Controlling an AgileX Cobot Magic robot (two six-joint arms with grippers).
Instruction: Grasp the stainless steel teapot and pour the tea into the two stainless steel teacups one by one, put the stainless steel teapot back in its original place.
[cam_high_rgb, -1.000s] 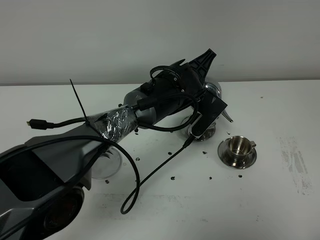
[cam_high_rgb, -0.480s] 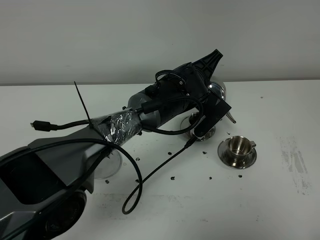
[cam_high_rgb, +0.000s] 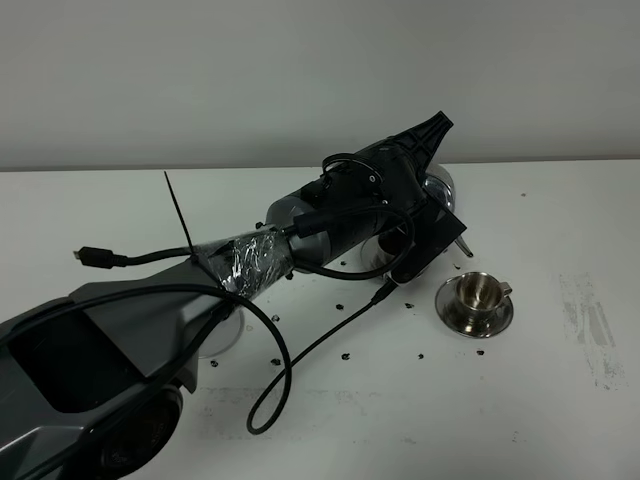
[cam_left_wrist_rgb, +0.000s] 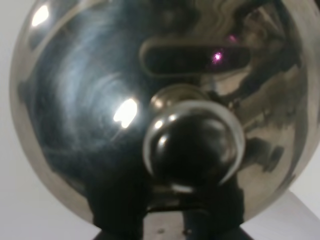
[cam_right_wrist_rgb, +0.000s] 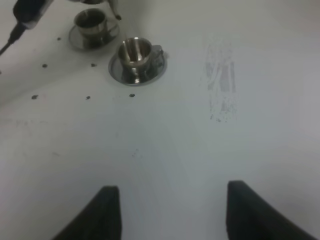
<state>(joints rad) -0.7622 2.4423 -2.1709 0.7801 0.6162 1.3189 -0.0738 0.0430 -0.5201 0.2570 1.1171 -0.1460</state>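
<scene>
Left gripper (cam_high_rgb: 428, 138) clamped tight on stainless steel teapot (cam_high_rgb: 441, 190); pot off table (cam_high_rgb: 560, 400), tilted, lid (cam_left_wrist_rgb: 90, 110) filling left wrist view. Spout (cam_high_rgb: 460, 236) points down, just right of far teacup (cam_right_wrist_rgb: 91, 21); near teacup (cam_high_rgb: 478, 291) on saucer (cam_high_rgb: 500, 318) nearer, further right. Coaster dish (cam_high_rgb: 218, 338) well left, under arm (cam_high_rgb: 150, 300). Right gripper (cam_right_wrist_rgb: 172, 212) spread wide, empty, over white table. Dark specks (cam_high_rgb: 345, 356); plain pale wall (cam_high_rgb: 200, 80).

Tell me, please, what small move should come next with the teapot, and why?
Probably keep the teapot tilted over the fully visible teacup. Its spout tip appears to hang over that cup's mouth, so tilting now would likely send tea into the cup.
</scene>
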